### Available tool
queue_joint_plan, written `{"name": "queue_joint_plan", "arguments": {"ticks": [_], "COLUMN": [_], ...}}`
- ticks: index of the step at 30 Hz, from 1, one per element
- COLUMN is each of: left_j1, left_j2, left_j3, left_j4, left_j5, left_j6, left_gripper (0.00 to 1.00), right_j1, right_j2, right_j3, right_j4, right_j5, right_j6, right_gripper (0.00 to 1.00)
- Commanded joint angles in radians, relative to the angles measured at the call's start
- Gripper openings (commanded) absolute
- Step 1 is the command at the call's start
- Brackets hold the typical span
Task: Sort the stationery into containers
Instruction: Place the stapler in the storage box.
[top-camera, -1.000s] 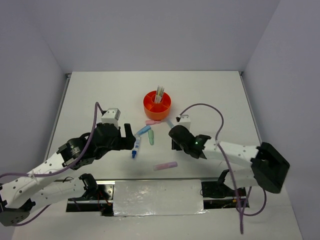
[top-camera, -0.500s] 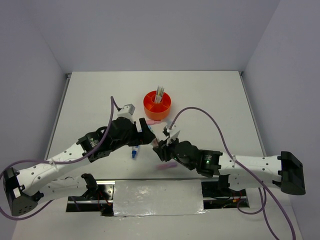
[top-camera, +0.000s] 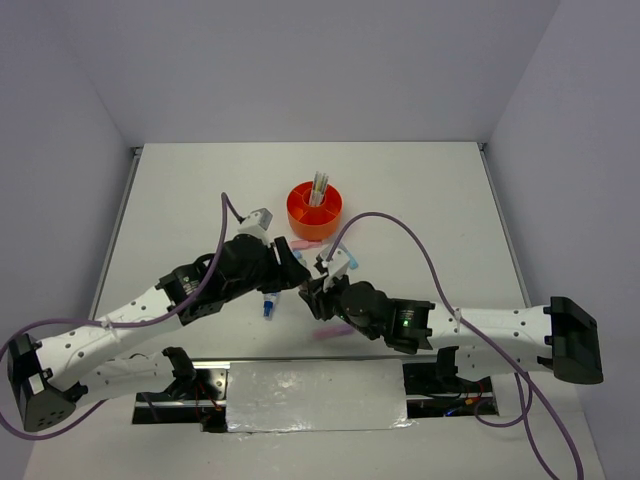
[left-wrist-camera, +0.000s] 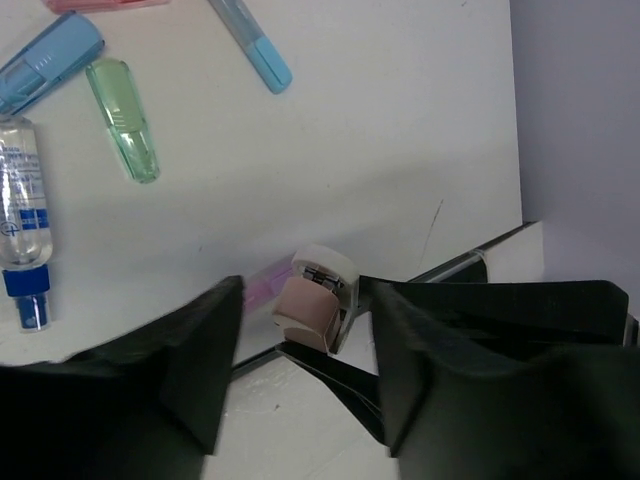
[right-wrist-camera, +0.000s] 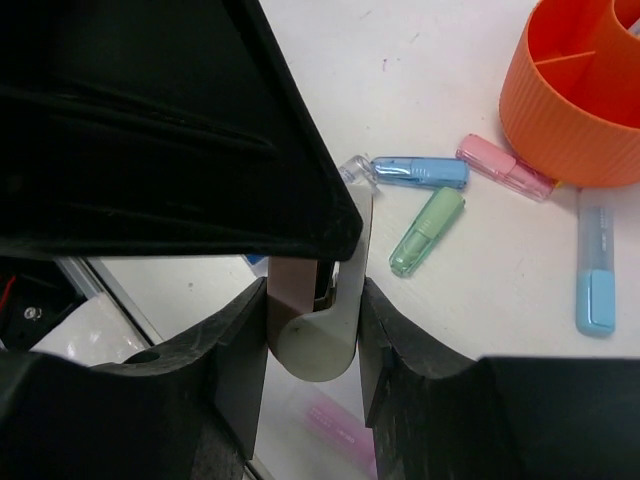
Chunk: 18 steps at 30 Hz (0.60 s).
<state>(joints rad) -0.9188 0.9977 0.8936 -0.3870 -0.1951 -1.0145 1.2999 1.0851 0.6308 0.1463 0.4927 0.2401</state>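
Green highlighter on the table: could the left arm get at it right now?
Probably yes. The green highlighter lies flat and uncovered, and the left end effector is open nearby. The right end effector, gripping a white-and-tan piece, crowds the left one and may hinder it.

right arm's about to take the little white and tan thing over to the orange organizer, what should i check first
1. Right gripper hold on the small white and tan eraser-like piece: ok, its fingers press both sides.
2. Left gripper clear of the piece: ok, jaws open with a gap on either side.
3. Room between the two grippers: not ok, they crowd each other; back one off before swinging.
4. Space in the round orange plastic organizer: ok, the near outer compartment looks empty.
5. Low path to it: not ok, the green highlighter and blue highlighter lie in between; lift first.
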Motion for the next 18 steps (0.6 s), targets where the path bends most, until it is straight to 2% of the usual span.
{"name": "queue_joint_plan", "arguments": {"ticks": [1, 3, 7, 9, 10, 11, 12, 13, 14, 18], "left_j1": [0.001, 0.003, 0.003, 0.001, 0.001, 0.003, 0.001, 0.001, 0.001, 0.008], "left_j2": [0.008, 0.015, 0.033, 0.041, 0.047, 0.051, 0.055, 0.056, 0.056, 0.061], "left_j3": [-0.007, -0.004, 0.007, 0.013, 0.025, 0.034, 0.045, 0.065, 0.076, 0.137], "left_j4": [0.057, 0.06, 0.066, 0.085, 0.094, 0.088, 0.085, 0.077, 0.056, 0.007], "left_j5": [0.025, 0.026, 0.028, 0.034, 0.037, 0.026, 0.014, -0.003, -0.05, -0.194], "left_j6": [-0.016, -0.015, -0.004, 0.014, 0.04, 0.051, 0.06, 0.077, 0.085, 0.117], "left_gripper": [0.6, 0.43, 0.29, 0.1, 0.03, 0.0, 0.0, 0.0, 0.0, 0.0], "right_j1": [0.006, 0.007, 0.006, 0.007, 0.006, 0.004, 0.006, 0.004, -0.001, -0.063], "right_j2": [-0.004, -0.008, -0.036, -0.047, -0.06, -0.071, -0.08, -0.092, -0.121, -0.214], "right_j3": [0.061, 0.056, 0.023, 0.007, -0.014, -0.029, -0.043, -0.058, -0.084, -0.117], "right_j4": [0.09, 0.104, 0.157, 0.173, 0.185, 0.215, 0.231, 0.245, 0.255, 0.176], "right_j5": [-0.006, -0.009, -0.049, -0.059, -0.066, -0.074, -0.072, -0.069, -0.065, -0.014], "right_j6": [-0.035, -0.038, -0.056, -0.062, -0.065, -0.07, -0.073, -0.07, -0.067, -0.004], "right_gripper": [0.0, 0.0, 0.0, 0.0, 0.04, 0.15, 0.3, 0.73, 0.99, 1.0]}}
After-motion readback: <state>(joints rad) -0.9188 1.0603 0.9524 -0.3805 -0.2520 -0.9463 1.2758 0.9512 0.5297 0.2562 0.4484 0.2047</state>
